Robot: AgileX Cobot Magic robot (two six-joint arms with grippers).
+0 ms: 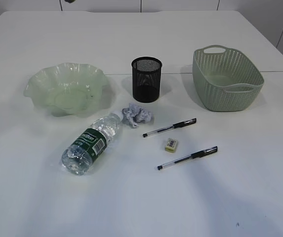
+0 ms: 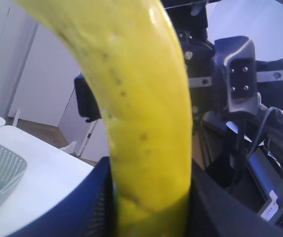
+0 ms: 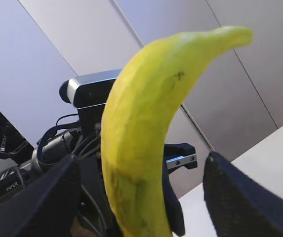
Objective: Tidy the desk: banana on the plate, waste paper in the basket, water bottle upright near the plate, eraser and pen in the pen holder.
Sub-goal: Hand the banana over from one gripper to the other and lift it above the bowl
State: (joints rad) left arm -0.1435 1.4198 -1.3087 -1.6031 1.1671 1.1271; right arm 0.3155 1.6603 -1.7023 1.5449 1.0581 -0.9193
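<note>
gripping the banana (image 2: 146,123) between its jaws, the left gripper (image 2: 148,207) is holding it aloft beside the right gripper (image 3: 141,197), whose jaws are standing released around it.

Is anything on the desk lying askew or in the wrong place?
Yes. The clear plastic water bottle lies on its side. A crumpled ball of waste paper, two black-capped pens and a small yellow eraser lie loose on the white table.

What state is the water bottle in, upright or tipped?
Tipped. The water bottle lies on its side on the table, cap end toward the crumpled paper, in front of the plate.
</note>
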